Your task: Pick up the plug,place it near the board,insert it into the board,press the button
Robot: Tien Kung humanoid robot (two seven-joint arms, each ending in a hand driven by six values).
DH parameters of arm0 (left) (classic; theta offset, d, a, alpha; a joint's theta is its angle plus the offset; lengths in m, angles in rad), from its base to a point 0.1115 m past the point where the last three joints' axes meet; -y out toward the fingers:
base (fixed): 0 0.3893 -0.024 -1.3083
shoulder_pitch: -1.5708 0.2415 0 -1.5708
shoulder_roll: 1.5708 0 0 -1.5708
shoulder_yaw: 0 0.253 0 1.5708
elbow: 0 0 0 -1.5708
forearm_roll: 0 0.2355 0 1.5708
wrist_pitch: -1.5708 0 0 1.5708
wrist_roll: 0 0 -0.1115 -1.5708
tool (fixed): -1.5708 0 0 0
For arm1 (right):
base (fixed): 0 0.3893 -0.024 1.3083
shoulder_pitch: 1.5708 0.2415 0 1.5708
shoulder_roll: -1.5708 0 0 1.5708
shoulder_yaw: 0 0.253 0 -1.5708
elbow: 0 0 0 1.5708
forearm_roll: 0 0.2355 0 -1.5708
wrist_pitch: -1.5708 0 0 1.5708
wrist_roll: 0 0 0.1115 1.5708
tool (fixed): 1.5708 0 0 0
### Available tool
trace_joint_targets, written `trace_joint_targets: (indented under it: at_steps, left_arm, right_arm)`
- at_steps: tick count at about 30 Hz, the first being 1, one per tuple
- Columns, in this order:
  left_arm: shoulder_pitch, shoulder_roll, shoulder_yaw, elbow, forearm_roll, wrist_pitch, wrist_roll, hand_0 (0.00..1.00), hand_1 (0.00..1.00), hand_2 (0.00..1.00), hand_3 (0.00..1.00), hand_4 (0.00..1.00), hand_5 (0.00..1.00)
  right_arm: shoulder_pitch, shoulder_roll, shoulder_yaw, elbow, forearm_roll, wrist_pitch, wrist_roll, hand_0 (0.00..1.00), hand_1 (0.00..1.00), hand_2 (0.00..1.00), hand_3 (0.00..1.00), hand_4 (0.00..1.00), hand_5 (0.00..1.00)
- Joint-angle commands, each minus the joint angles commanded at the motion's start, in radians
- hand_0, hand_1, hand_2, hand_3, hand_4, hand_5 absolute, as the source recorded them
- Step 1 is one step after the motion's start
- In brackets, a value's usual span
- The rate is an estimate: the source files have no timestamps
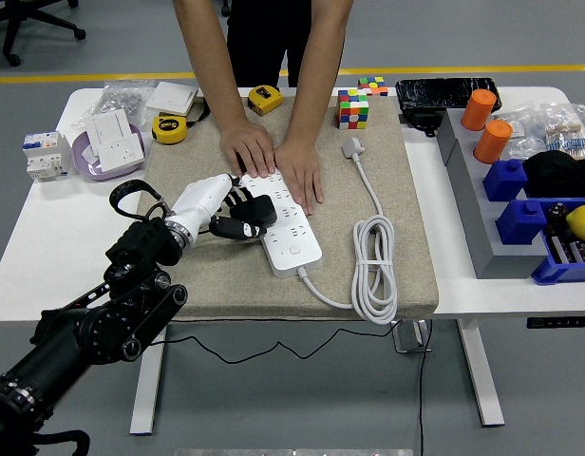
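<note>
Left hand (221, 211) grasping plug (257, 211) against board (285, 228) (person steadying).

A white table (46, 256) carries a beige mat (387, 237), tape measures (169, 128) and blue bins (520, 204).

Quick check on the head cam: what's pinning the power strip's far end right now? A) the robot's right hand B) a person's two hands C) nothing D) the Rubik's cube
B: a person's hands lie flat on the far end of the white power strip, while the robot's left hand holds the black plug over the strip's left edge; no right arm shows.
</note>
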Motion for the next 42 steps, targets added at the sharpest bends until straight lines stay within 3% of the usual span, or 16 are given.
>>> trace_joint_targets:
  at_steps: [22,23,42]
  left_arm:
    - [-0.005,0.0,0.004,-0.003,0.001,0.021,-0.008,0.399,0.425,0.506,0.543,0.937,0.332]
    - [-0.005,0.0,0.004,-0.003,0.002,0.023,-0.008,0.371,0.369,0.486,0.501,0.696,0.229]
    - [-0.002,0.0,0.006,-0.001,0.003,0.021,-0.003,0.36,0.347,0.422,0.417,0.583,0.144]
  right_arm:
    - [0.0,0.0,-0.004,0.0,0.002,0.0,0.0,0.839,0.731,0.704,0.647,0.942,0.607]
    - [0.001,0.0,-0.002,0.0,0.001,0.0,-0.001,0.84,0.731,0.704,0.647,0.942,0.607]
    - [0.0,0.002,0.006,0.0,-0.002,0.0,-0.001,0.84,0.731,0.704,0.646,0.942,0.608]
